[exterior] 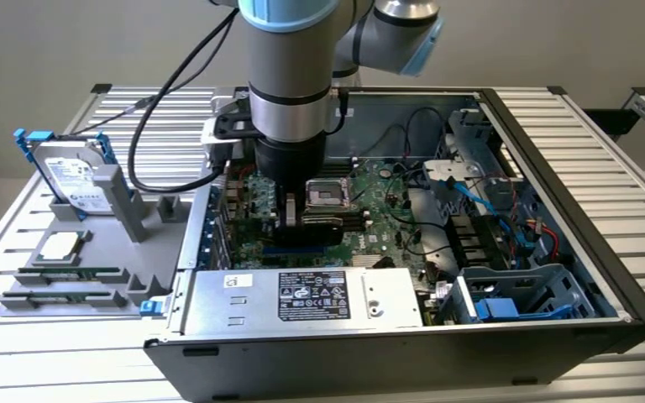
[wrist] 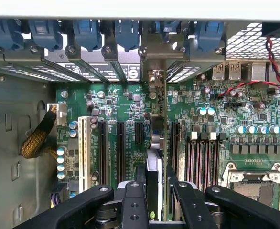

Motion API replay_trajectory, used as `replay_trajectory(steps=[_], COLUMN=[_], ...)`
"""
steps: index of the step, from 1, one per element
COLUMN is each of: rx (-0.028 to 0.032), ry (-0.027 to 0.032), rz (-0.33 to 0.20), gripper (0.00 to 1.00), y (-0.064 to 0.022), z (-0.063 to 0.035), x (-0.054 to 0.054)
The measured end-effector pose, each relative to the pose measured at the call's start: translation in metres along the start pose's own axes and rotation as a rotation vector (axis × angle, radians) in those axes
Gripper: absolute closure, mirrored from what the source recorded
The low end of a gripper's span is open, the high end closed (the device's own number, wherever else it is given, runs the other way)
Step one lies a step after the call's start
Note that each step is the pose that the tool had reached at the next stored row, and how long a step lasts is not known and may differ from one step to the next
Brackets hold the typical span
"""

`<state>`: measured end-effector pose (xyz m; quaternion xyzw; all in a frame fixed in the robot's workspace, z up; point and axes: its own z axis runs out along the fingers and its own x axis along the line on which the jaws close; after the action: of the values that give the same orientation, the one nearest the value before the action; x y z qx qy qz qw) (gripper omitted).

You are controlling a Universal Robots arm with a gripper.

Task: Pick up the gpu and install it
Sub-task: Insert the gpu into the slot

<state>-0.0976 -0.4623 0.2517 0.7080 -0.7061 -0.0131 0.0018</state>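
The gpu (exterior: 325, 225) is being held by the gripper (exterior: 296, 217) inside the open computer case (exterior: 574, 201). It is being kept low over the motherboard (exterior: 390, 197), just beside the processor socket (exterior: 328, 191).

In the wrist view the gpu (wrist: 154, 157) is being seen edge-on. Its thin green board and pale heatsink edge are being shown running away from the gripper (wrist: 156, 195) toward the rear wall of the case. Its silver end bracket is being presented at one of the slot openings there. The gpu is being clamped between the black fingers (wrist: 133, 202), one on each face. It is being carried upright, parallel to the long black expansion slots (wrist: 103, 152) and among them. Whether its lower edge is touching the motherboard (wrist: 125, 98) cannot be told.

In the exterior view the labelled power supply (exterior: 312, 295) is being seen at the near side of the case. At the exterior view's left, a grey holder (exterior: 132, 210) is being carried by the slatted worktop (exterior: 65, 361). A hard drive (exterior: 70, 180) in a blue frame is being held upright in it. Two narrow green memory sticks (exterior: 60, 274) are being held flat in its near part, well apart from the gripper.
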Motion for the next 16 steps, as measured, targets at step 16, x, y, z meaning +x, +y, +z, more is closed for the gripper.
replay_trajectory(steps=[16], rx=[-0.0053], ry=[-0.0004], rz=[0.0], gripper=[0.73], y=[-0.0014], z=[0.0017], x=[0.0026])
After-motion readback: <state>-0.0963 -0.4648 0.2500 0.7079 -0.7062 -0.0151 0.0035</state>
